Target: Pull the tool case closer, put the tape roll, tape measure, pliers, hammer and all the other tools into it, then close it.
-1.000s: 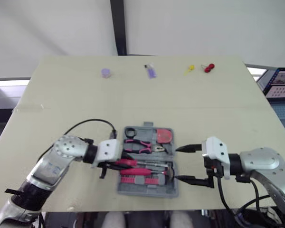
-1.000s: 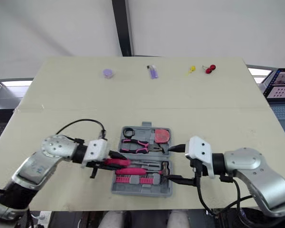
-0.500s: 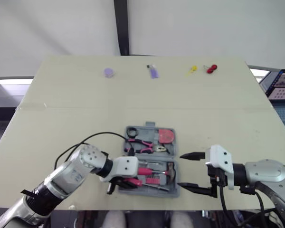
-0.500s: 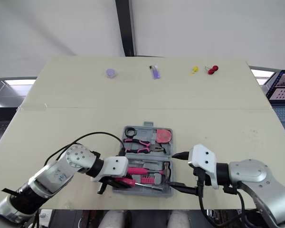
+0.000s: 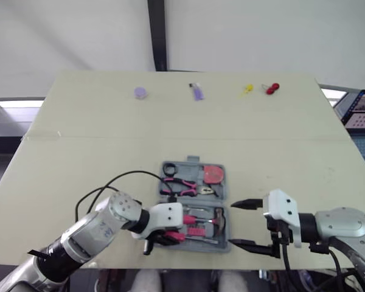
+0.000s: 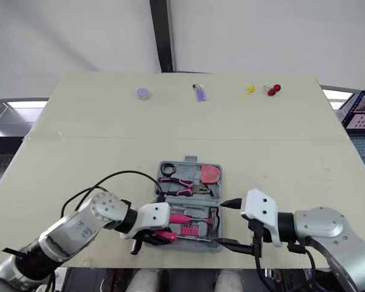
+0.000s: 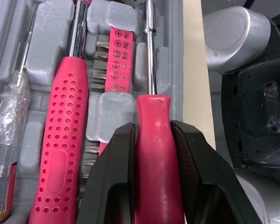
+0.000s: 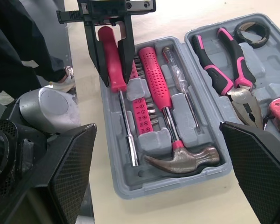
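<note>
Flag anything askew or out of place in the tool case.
Only the pink-handled driver: clamped in the left gripper, its handle seems to overhang the case rim, not seated. Hammer and pliers lie in their recesses.

light: bright, even | shadows: soft, faint | sheen: hammer (image 8: 186, 158) head
</note>
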Controlling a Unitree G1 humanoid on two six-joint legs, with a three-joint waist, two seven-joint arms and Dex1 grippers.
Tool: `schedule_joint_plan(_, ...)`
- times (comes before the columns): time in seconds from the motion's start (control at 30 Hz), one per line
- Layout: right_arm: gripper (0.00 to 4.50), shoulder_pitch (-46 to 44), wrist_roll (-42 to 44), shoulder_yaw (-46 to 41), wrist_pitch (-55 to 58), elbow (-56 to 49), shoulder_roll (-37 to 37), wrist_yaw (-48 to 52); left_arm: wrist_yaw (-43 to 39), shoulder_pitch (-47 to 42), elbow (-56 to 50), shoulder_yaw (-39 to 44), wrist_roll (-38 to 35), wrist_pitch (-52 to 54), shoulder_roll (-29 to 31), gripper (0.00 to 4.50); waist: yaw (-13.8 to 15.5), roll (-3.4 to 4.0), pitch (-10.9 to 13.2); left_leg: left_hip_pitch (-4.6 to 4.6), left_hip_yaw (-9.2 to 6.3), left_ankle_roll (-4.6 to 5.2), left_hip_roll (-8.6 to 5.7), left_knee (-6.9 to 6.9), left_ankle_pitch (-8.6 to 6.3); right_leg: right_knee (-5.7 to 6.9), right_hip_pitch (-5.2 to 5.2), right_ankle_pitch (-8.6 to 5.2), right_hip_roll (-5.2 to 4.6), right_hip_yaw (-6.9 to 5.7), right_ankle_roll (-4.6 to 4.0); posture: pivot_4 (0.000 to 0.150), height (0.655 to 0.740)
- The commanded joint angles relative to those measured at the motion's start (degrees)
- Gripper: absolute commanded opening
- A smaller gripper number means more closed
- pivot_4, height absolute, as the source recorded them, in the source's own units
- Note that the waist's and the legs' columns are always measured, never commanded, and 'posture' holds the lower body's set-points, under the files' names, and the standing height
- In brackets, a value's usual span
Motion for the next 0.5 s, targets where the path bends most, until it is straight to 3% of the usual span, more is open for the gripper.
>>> schedule_joint_plan(0.03, 4.50, 0.6, 0.7, -1.8, -1.4, -1.7, -0.6, 0.9, 0.8, -0.4, -2.3, -0.5, -0.6, 1.5, -0.3, 0.67, 0.1, 0.00, 0.0, 0.00, 0.00, 0.00, 0.00, 0.01, 0.00, 0.00, 0.00, 0.00, 0.00, 0.00, 0.00, 0.150, 0.7400)
schedule_joint_plan(0.5, 4.50, 1.6, 1.4, -2.8, -1.1, -1.7, -1.1, 1.0, 3.0, -1.6, -2.0, -2.8, -1.0, 2.8, -1.8, 0.67, 1.0, 0.00, 0.0, -0.09, -0.03, 0.03, 0.00, 0.22, -0.02, 0.06, 0.00, 0.00, 0.00, 0.00, 0.00, 0.150, 0.7400)
